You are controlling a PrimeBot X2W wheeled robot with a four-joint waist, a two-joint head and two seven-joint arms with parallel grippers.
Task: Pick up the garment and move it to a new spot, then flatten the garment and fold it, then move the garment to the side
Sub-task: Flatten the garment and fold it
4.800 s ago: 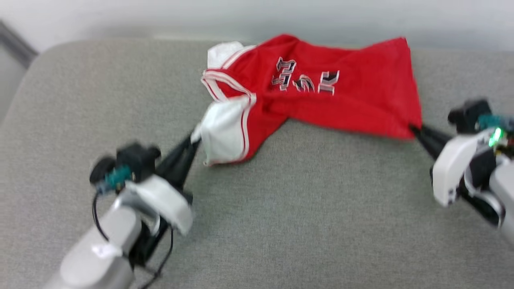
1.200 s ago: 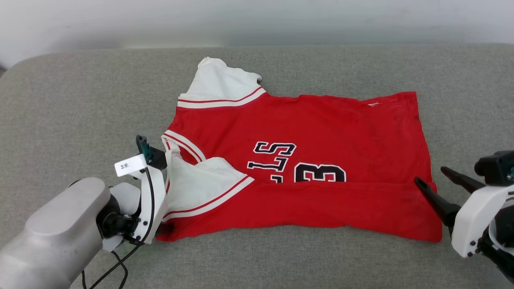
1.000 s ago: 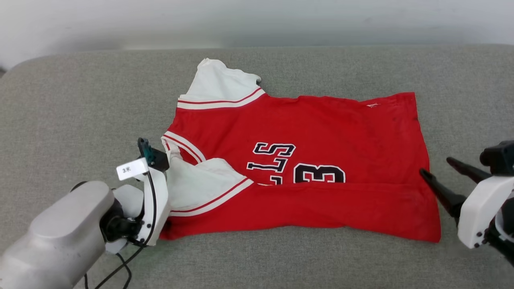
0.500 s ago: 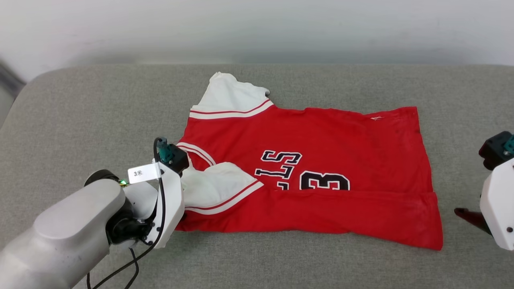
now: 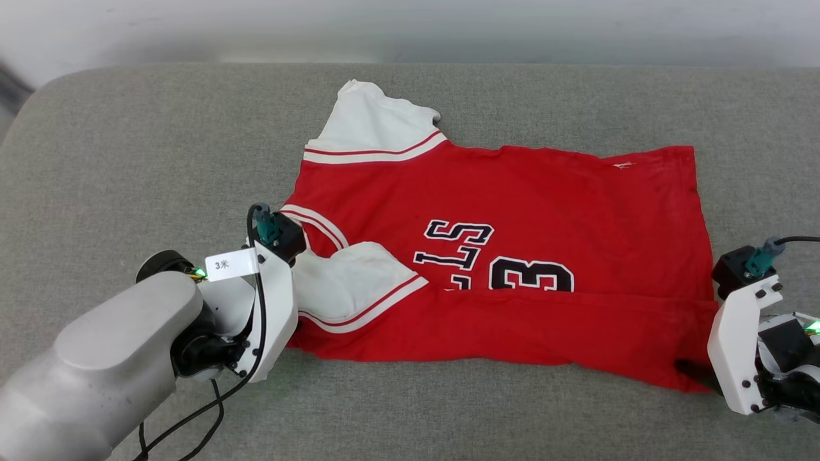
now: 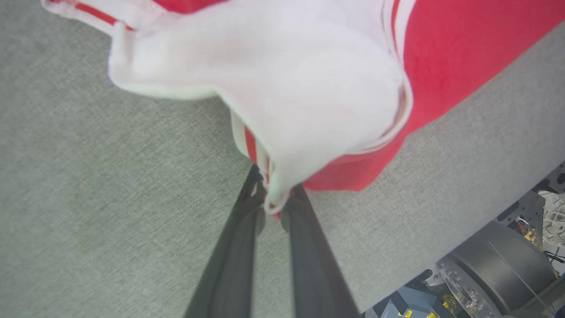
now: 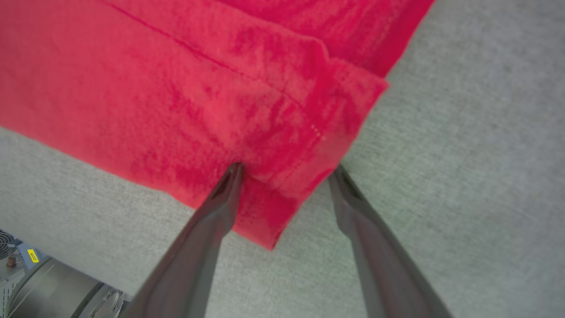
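At the centre of the grey cushion lies the garment. At its 8 o'clock the left gripper pinches its white sleeve; at 4 o'clock the right gripper gapes astride its red corner.

Left gripper tight on the white, red-striped sleeve hem of the garment, apparently just off the grey cushion

Open grey cushion surrounds the garment.
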